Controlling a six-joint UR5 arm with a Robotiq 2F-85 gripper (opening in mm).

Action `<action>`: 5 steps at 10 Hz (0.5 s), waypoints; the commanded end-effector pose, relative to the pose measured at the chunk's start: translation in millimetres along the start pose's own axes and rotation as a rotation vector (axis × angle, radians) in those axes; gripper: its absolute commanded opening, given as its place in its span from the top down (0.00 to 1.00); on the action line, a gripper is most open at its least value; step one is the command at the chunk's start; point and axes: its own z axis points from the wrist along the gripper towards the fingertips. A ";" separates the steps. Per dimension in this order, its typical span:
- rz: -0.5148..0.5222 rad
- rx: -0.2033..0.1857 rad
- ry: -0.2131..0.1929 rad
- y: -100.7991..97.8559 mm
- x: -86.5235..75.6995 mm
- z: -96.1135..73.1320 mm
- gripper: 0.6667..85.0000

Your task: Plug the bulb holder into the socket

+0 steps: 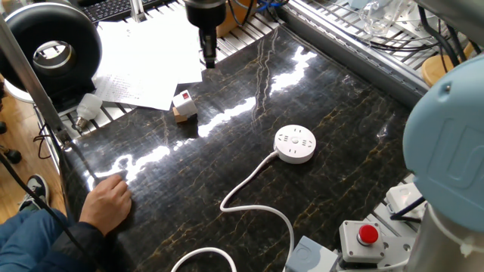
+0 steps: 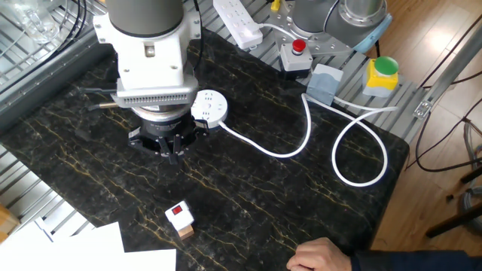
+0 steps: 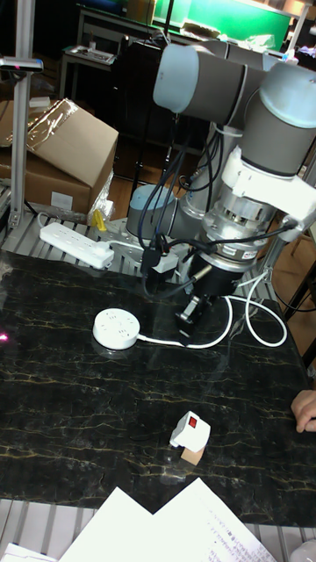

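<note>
While your gripper point(image 3: 190, 314) hangs in the air above the dark marble table point(image 2: 248, 196), nothing sits between its fingers — they are closed, the tips drawn together in a dark cluster. It holds no part of the task.

Moving outward, the bulb holder point(image 3: 191, 432) stands apart from the gripper, toward the table edge where the sheets of paper point(image 1: 147, 57) lie. It is perched on top of a tan wooden cube point(image 3: 191, 454), red mark facing up and outward, untouched.

Further off on the other side, the socket point(image 1: 295, 143) lies flat with its holes up and empty, its white cord point(image 1: 257, 200) trailing away across the marble. Holder and socket are well apart.

So you should judge the task as barely begun — no grasp made, nothing plugged. Left for you: bring the gripper down over the holder, take it off the cube, carry it to the socket and press it in.

A person's hand point(image 1: 110, 202) rests at the table edge, clear of the work.
</note>
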 end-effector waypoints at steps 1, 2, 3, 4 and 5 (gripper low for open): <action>-0.048 0.019 0.078 -5.7 20.8 -3.6 0.99; -0.023 0.017 0.094 -5.1 24.9 -3.9 0.99; -0.043 0.016 0.094 -9.6 13.8 -4.8 0.98; -0.110 0.009 0.094 -19.5 -4.8 0.0 0.82; -0.196 0.015 0.123 -31.9 -10.4 12.1 0.42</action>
